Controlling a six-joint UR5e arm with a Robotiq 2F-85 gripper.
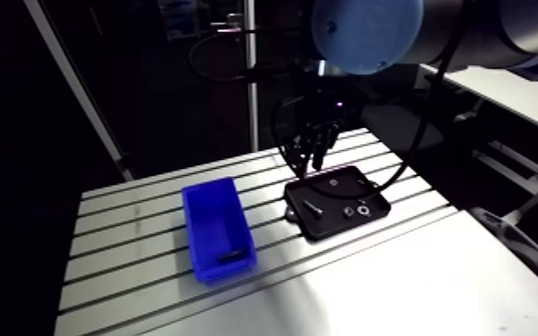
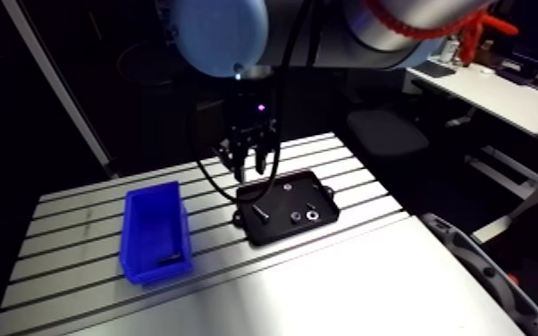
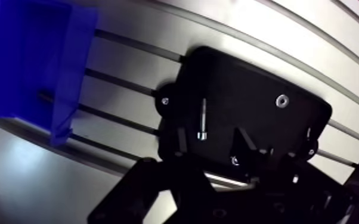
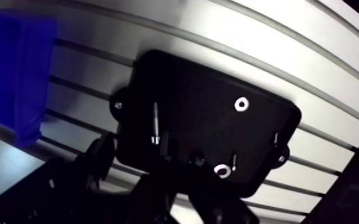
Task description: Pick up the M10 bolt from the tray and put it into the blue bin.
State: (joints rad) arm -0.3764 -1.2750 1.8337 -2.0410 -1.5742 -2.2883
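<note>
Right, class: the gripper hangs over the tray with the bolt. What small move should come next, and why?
Probably lower straight down. The gripper hangs above the tray, jaws open and empty, and in the wrist view the bolt lies flat on the tray, roughly between them and slightly ahead. Descending until the jaws straddle it should set up the grasp.

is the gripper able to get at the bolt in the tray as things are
Probably yes. The bolt lies alone on the floor of the tray, apart from the other small parts, with nothing over it, and the open gripper hangs above the tray.
</note>
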